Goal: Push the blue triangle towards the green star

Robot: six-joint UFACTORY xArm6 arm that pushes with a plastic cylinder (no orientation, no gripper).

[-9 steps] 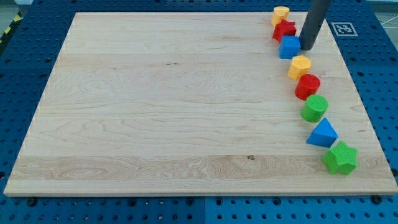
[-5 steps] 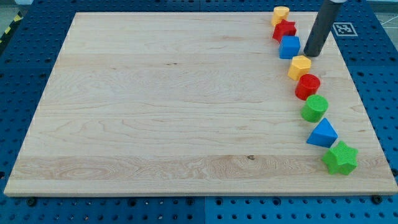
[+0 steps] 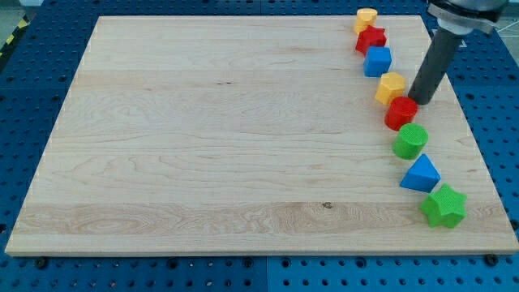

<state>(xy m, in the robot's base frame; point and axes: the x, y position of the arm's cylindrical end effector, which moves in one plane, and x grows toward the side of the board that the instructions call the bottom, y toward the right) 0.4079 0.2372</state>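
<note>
The blue triangle lies near the board's right edge, low in the view. The green star sits just below and right of it, almost touching. My tip stands on the board higher up, right beside the red cylinder and just right of the yellow hexagon. The tip is well above the blue triangle, with the green cylinder between them.
A curved line of blocks runs down the right side: a yellow block at the top, a red star, a blue cube, then the hexagon and cylinders. The wooden board rests on a blue pegboard table.
My tip has moved down and right, from beside the blue cube to beside the red cylinder. No block has visibly moved.
</note>
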